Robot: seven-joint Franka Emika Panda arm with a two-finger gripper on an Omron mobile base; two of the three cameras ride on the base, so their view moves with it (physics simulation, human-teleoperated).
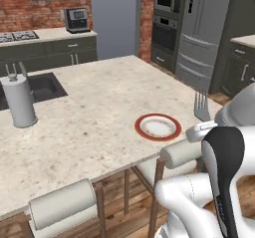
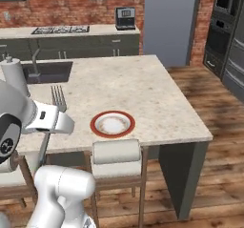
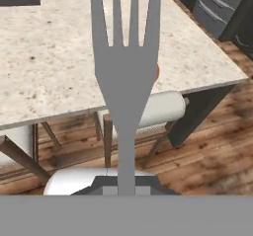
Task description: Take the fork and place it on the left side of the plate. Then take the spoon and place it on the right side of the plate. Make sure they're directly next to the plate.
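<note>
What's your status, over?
Tool shut on fork, tines up, held in the air short of the counter. Plate bare near the counter's front edge. Nothing between fork and plate.

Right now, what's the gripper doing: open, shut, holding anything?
Gripper: shut on the fork, which stands tines up, lifted clear of the counter.

Paper towel roll [image 1: 19, 102] upright on counter [image 1: 94, 97] well left of the claw [image 2: 56, 119], sink [image 1: 42, 87] beyond it, white-backed stools [image 2: 116, 158] tucked below counter edge, coffee maker [image 1: 77, 19] far behind.
</note>
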